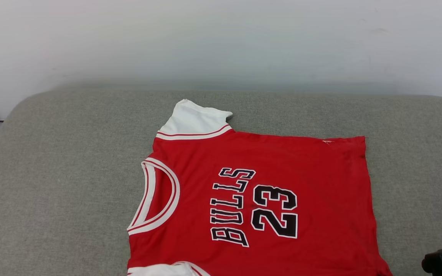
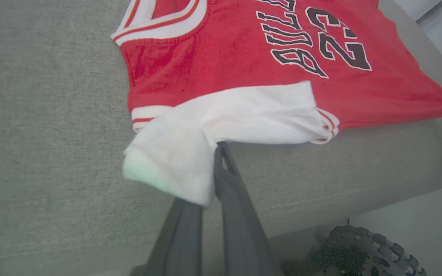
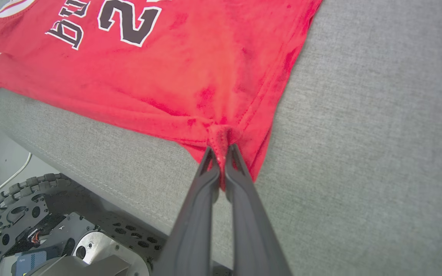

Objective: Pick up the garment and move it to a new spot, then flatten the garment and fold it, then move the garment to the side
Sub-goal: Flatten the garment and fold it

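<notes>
The jersey [image 1: 301, 165] lies spread chest-up near the front edge of the cushion [image 1: 52, 172], the left gripper [image 2: 215, 157] seemingly pinching its white sleeve [image 2: 251, 111], the right gripper [image 3: 221, 153] clamped on a hem corner.

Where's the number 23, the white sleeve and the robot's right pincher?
Number 23 [image 1: 274, 211]: head view, middle of the black digits.
White sleeve [image 1: 192, 119]: head view, middle of the far sleeve.
Right gripper [image 3: 223, 152]: right wrist view, between its shut fingertips.

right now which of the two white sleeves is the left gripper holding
The near sleeve, by the front edge of the cushion: the left gripper is shut on its end. The far sleeve lies untouched.
</notes>
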Motion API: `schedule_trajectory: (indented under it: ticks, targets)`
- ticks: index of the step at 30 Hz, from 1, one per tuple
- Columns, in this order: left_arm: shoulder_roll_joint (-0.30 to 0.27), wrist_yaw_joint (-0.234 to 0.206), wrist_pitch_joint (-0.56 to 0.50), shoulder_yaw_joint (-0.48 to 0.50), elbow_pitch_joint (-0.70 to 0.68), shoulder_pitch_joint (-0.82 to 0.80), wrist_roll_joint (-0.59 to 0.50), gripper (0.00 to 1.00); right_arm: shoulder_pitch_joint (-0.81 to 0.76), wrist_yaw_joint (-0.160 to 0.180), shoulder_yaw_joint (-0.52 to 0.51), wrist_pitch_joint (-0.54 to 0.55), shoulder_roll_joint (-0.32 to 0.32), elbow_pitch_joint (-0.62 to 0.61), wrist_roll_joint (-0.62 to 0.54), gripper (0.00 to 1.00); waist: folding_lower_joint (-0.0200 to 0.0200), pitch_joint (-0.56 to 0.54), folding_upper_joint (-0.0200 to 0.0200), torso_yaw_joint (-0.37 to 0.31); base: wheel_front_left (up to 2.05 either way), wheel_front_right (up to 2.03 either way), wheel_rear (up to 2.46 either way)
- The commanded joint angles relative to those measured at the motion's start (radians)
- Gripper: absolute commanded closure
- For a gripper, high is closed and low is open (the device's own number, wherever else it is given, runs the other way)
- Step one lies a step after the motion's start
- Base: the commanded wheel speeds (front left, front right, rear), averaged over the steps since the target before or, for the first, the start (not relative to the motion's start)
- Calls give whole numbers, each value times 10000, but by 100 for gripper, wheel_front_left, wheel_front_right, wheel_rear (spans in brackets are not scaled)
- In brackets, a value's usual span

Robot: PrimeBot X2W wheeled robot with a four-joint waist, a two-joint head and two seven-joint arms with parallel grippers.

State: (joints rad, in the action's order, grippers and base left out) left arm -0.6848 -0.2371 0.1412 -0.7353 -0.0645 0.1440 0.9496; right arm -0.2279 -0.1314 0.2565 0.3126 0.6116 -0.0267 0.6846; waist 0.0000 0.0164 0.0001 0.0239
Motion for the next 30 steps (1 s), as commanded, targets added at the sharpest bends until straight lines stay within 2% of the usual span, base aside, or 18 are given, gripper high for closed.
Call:
schedule_trajectory:
  ticks: [1,7,14,22,30]
  targets:
    - [-109,77,-84,15,-29,-324,-175,100,151,15,-56,62,-82,-85,-79,100,0,45,-1,-8,0,0,0]
    - [-387,365,-693,16,-31,-1706,-696,100,783,15,-112,299,-269,-359,-47,100,0,430,-1,-120,0,0,0]
    - [-545,1031,-1447,209,430,-3604,-942,100,1754,15,-71,458,-255,-365,26,100,0,1140,-1,-251,0,0,0]
    - [-245,1693,-2084,227,1464,-5412,-1064,100,2959,15,46,626,-207,101,175,100,0,2116,-1,-429,0,0,0]
    - [201,2299,-2373,116,3024,-6469,-1038,100,4316,15,580,530,-246,855,-27,100,0,3015,-1,-559,0,0,0]
